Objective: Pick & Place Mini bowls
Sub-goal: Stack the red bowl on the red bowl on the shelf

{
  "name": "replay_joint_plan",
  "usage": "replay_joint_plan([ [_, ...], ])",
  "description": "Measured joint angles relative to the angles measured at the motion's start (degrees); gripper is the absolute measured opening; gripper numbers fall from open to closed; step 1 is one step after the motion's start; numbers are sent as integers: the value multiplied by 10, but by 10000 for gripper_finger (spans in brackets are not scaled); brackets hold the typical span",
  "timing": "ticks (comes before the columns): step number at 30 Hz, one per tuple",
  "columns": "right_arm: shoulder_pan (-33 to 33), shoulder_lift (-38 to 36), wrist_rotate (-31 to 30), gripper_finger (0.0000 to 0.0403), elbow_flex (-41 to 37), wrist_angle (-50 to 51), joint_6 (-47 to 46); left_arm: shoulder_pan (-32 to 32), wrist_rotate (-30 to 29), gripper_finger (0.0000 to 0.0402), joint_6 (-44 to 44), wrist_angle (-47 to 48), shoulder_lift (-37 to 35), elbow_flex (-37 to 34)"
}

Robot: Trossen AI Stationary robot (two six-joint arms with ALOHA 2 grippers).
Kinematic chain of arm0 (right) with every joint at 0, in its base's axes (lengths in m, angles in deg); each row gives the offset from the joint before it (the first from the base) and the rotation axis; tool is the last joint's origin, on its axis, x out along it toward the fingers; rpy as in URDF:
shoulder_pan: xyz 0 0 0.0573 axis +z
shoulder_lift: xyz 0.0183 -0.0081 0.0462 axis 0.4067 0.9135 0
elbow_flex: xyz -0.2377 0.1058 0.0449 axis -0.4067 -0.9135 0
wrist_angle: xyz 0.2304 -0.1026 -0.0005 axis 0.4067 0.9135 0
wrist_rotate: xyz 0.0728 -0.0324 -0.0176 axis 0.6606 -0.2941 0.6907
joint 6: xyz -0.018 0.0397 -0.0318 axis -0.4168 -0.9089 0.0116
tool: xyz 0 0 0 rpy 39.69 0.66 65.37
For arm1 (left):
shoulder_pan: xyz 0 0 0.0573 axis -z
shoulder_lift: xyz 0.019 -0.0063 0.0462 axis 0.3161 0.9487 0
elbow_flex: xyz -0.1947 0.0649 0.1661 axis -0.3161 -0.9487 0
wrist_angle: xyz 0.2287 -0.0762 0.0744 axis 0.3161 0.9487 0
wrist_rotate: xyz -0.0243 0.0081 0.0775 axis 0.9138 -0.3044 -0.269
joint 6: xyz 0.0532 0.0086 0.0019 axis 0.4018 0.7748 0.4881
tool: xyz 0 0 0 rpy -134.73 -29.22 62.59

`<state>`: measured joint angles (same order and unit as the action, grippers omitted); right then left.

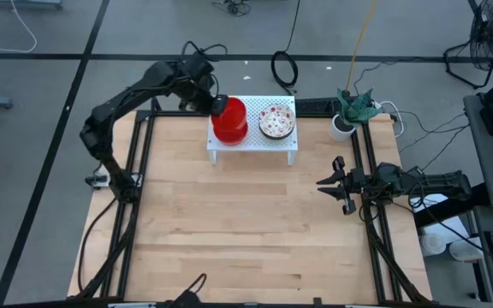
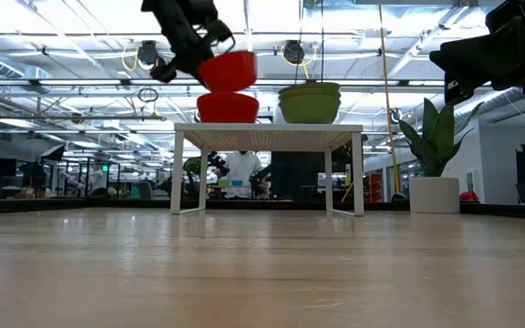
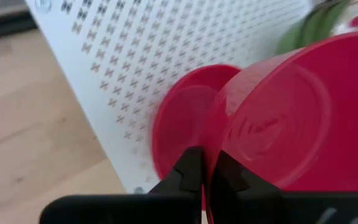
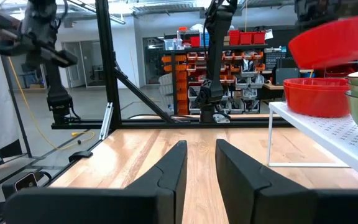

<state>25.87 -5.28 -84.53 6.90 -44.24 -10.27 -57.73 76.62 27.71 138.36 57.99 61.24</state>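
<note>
Left pincer (image 2: 210, 53): closed on rim of red bowl (image 2: 229, 70), held tilted above red stack (image 2: 228, 107) at shelf's (image 1: 252, 142) left end. Right pincer (image 1: 332, 183): open, empty, at desk's right edge. Patterned stack (image 1: 276, 121) on shelf's right end. Placing just begun

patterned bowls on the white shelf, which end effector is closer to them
Left. The left end effector holds a red bowl just beside the patterned bowls. The right end effector waits off the shelf, by the table's edge.
</note>
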Motion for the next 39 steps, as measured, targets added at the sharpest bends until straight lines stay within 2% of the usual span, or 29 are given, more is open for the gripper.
replay_joint_plan([
  [5, 0, 0, 0, 73, 0, 0, 0, -8, 5, 17, 1, 29, 24, 0],
  [9, 0, 0, 0, 73, 0, 0, 0, -9, 4, 6, 4, 38, 35, 0],
  [14, 0, 0, 0, 73, 0, 0, 0, -8, -17, 19, 4, 48, 40, 0],
  [20, 0, 0, 0, 73, 0, 0, 0, -5, -51, 8, 1, 83, 43, 0],
  [25, 0, 0, 0, 73, 0, 0, 0, 1, -51, 27, 2, 80, 43, 0],
  [35, 0, 0, 0, 73, 0, 0, 0, 15, -36, 6, 21, 62, 43, 0],
  [39, 0, 0, 0, 73, 0, 0, 0, 21, -35, 21, 21, 52, 43, 0],
])
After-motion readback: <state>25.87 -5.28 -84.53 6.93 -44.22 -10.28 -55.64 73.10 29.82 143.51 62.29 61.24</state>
